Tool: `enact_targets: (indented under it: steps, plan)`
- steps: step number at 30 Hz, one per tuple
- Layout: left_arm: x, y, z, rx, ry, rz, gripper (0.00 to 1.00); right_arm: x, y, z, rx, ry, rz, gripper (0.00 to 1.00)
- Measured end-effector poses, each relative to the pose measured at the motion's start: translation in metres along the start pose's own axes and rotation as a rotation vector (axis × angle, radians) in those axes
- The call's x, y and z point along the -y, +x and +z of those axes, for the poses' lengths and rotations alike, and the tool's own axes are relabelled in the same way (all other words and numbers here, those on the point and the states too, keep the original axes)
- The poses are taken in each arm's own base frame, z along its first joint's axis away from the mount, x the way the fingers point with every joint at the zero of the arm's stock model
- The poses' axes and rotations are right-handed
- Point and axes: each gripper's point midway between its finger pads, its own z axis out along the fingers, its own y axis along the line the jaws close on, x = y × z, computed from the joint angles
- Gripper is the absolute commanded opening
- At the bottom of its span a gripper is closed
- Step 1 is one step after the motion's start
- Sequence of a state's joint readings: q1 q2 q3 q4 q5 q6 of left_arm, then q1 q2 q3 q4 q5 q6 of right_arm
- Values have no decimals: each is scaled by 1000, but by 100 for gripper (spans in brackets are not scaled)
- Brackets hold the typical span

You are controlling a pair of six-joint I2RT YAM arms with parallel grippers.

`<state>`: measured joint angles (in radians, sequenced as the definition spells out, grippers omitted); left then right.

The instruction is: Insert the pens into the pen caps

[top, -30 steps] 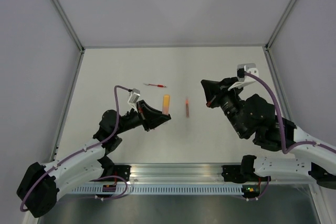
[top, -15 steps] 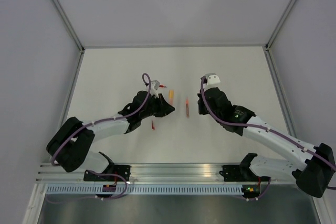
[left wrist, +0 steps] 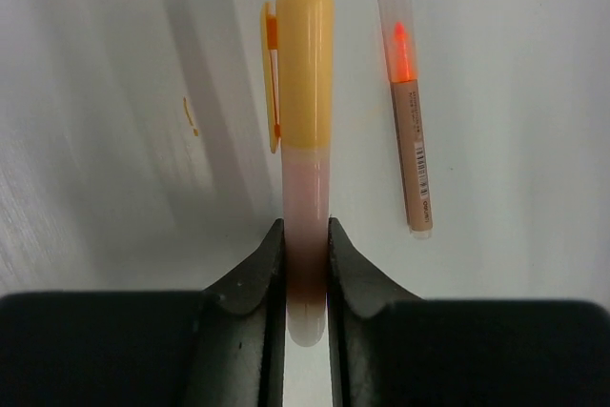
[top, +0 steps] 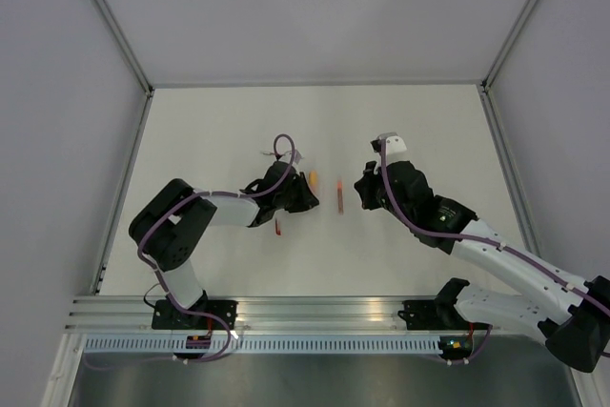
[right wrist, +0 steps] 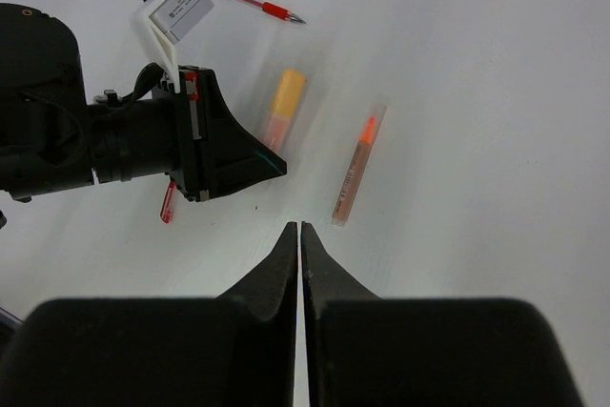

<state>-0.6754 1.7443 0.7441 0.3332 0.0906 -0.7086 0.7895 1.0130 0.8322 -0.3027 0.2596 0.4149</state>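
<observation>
My left gripper (left wrist: 305, 231) is shut on the translucent end of the orange pen cap (left wrist: 305, 64), a stubby tube with a clip, low over the table. The cap also shows in the top view (top: 312, 178) and the right wrist view (right wrist: 282, 107). The slim orange pen (left wrist: 410, 111) lies just right of it, apart, and shows in the top view (top: 339, 195). My right gripper (right wrist: 300, 228) is shut and empty, a short way from the orange pen (right wrist: 356, 171). A red pen (right wrist: 259, 5) lies further back. A red cap (right wrist: 169, 202) lies beside the left arm.
The left gripper body (right wrist: 229, 154) and its cable box (right wrist: 176, 11) sit close to the right gripper (top: 360, 195) at mid-table. The red cap also shows in the top view (top: 277, 226). Grey walls enclose the white table (top: 429, 121) on three sides.
Both arms have reached in toward the middle of the table. The left gripper has come over the orange cap and shut on it. The right gripper has come down near the orange pen.
</observation>
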Motion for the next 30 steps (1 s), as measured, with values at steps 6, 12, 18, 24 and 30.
enact_targets:
  steps: [6,12,18,24,30]
  plan:
    - [7,-3,7,-7,16,-26,38,0,-2,-2,9,-4,3,4]
    - [12,1,6,-31,39,-58,42,0,-3,-3,12,-5,4,5]
    - [15,4,3,-53,48,-82,46,0,-4,-7,23,-9,7,5]
    - [24,-5,-24,-58,34,-52,52,1,-2,-6,19,-9,6,6]
    - [69,-72,-62,80,96,117,56,-1,3,-5,3,-22,3,7]
